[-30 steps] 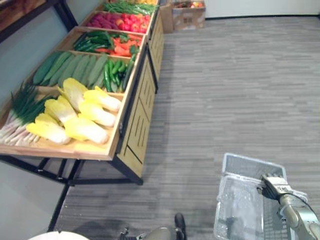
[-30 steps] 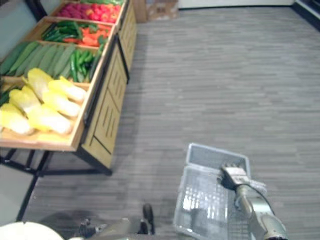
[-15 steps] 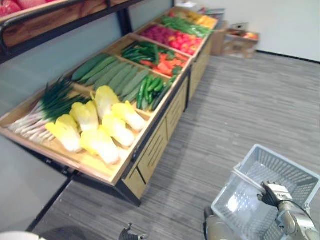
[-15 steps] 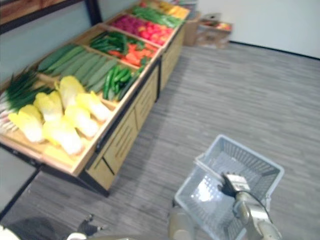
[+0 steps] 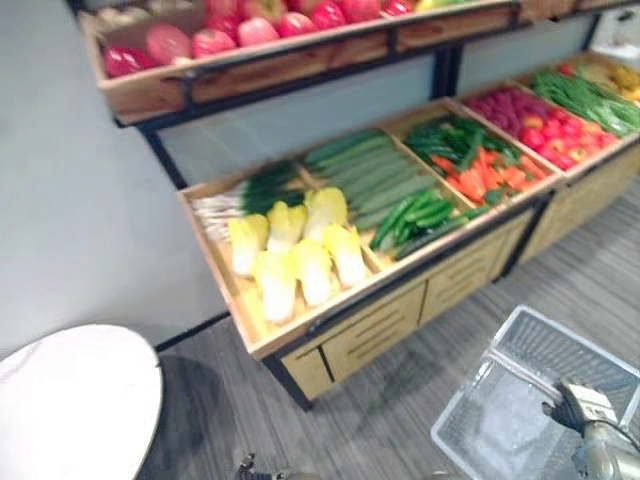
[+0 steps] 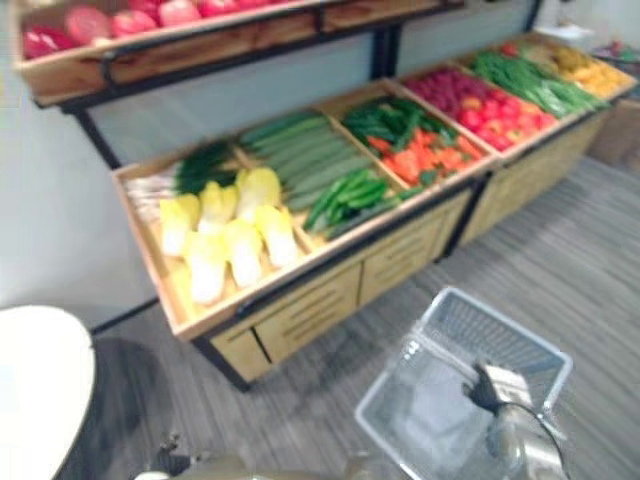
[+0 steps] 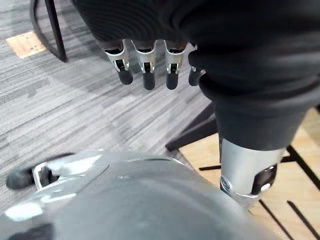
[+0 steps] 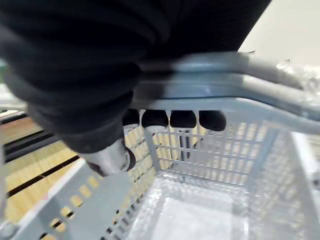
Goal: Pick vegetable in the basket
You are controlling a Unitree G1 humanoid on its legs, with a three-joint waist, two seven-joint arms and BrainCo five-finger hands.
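Note:
A grey plastic basket [image 5: 520,395] hangs low at my right side, and its inside looks empty in the right wrist view. My right hand [image 8: 170,119] is shut on the basket's handle [image 8: 220,92]; the same hand [image 6: 498,385] sits over the basket's middle. In front stands a wooden display stand [image 5: 330,315] with yellow napa cabbages [image 5: 295,262], green onions [image 5: 255,188], cucumbers [image 5: 362,170], green peppers [image 5: 415,213] and carrots [image 5: 495,175]. My left hand [image 7: 145,67] hangs over the floor, fingers straight, holding nothing.
An upper shelf [image 5: 250,70] of red fruit runs above the vegetable bins. Red and green produce [image 5: 560,120] fills the bins to the right. A white round table [image 5: 70,405] stands at the lower left. Grey floor lies between me and the stand.
The camera has swung left toward the stand, bringing the upper fruit shelf and the white table into view. The basket stays in my right hand.

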